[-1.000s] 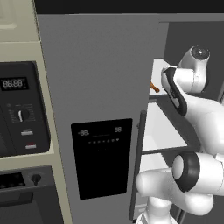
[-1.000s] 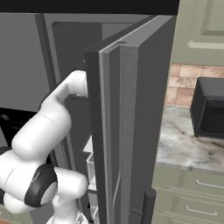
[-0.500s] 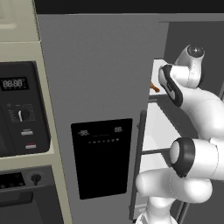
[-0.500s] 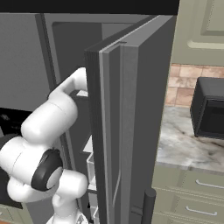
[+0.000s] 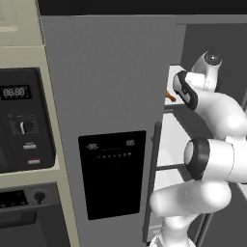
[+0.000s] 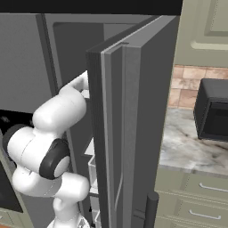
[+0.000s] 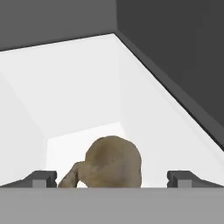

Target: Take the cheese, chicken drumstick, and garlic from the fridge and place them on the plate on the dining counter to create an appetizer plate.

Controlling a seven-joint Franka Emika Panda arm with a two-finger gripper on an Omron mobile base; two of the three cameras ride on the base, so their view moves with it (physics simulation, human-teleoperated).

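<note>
The chicken drumstick [image 7: 113, 162], brown with its thick end up, lies on a white shelf [image 7: 78, 87] inside the fridge [image 5: 111, 87]. My gripper [image 7: 112, 179] is open, with one fingertip on each side of the drumstick and apart from it. In the left base view an orange end of the drumstick [image 5: 170, 96] pokes out past the edge of the shut left door, just left of my wrist. The fridge's right door [image 6: 133, 111] stands open, and my arm reaches in around it. The cheese, garlic, plate and dining counter are out of view.
Black-fronted ovens [image 5: 24, 120] stand left of the fridge. A black microwave [image 6: 213, 111] sits on a marbled worktop [image 6: 187, 147] right of the open door. The shelf's white walls close in on both sides of the hand. Fridge drawers [image 6: 93, 173] lie below my arm.
My arm's elbow has risen and folded closer to the fridge. The hand stays at the upper shelf, and the gripper stays open.
</note>
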